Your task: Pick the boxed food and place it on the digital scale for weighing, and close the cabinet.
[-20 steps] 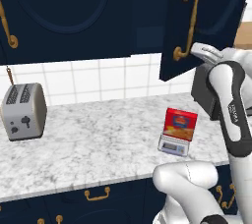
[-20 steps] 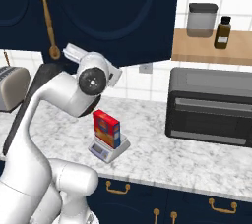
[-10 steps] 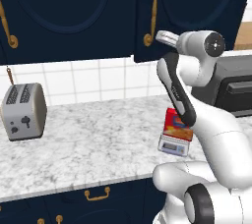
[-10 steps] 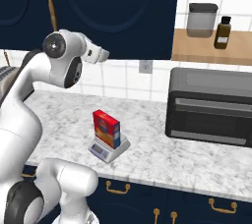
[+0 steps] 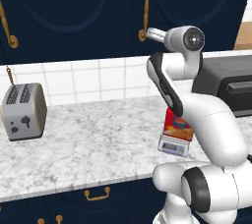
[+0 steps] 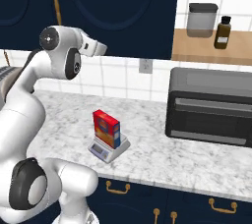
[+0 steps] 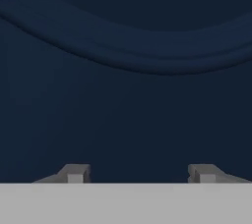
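Note:
The boxed food (image 5: 177, 126) (image 6: 106, 128), red with a yellow-orange picture, stands upright on the small silver digital scale (image 5: 172, 145) (image 6: 107, 149) on the marble counter. My gripper (image 5: 147, 34) (image 6: 103, 48) (image 7: 139, 174) is raised well above them, right at the navy cabinet door (image 5: 74, 12) (image 6: 123, 12) (image 7: 126, 70). It is open with nothing between its fingertips, and the door's arched panel is close in front of it in the hand view. The cabinet doors look flush and shut, their brass handles (image 5: 144, 7) side by side.
A grey two-slot toaster (image 5: 23, 111) stands at the counter's left. A dark toaster oven (image 5: 229, 88) (image 6: 211, 106) sits to the right of the scale. Above it, a wooden shelf holds a jar (image 6: 201, 20) and a brown bottle (image 6: 222, 32). Navy drawers (image 5: 97, 196) run below the counter.
The open right cabinet door has swung shut. My arm swept up and left with it, from the open door's edge to the door front. Box and scale stayed put.

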You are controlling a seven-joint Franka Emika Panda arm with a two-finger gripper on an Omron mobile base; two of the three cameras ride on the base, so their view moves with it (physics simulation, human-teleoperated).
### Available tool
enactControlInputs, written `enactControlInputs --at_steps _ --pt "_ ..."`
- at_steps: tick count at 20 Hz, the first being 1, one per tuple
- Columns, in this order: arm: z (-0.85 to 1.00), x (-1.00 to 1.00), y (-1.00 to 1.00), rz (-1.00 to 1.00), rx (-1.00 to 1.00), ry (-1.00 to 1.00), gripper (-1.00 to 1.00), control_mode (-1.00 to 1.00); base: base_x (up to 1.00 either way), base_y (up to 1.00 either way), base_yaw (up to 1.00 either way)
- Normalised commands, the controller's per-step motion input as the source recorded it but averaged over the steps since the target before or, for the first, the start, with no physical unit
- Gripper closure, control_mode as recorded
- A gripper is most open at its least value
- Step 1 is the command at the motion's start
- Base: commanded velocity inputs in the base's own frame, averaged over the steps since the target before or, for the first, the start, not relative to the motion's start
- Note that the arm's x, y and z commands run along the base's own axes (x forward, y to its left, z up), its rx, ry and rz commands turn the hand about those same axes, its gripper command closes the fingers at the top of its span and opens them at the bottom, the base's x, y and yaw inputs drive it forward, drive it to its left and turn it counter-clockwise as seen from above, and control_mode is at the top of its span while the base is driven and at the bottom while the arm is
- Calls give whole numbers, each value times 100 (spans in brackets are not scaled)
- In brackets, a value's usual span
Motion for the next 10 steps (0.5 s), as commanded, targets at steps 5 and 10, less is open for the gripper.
enactControlInputs --at_steps 5,10 --pt "0 0 0 0 0 0 -100 -100 0 0 0" --pt "0 0 0 0 0 0 -100 -100 0 0 0"
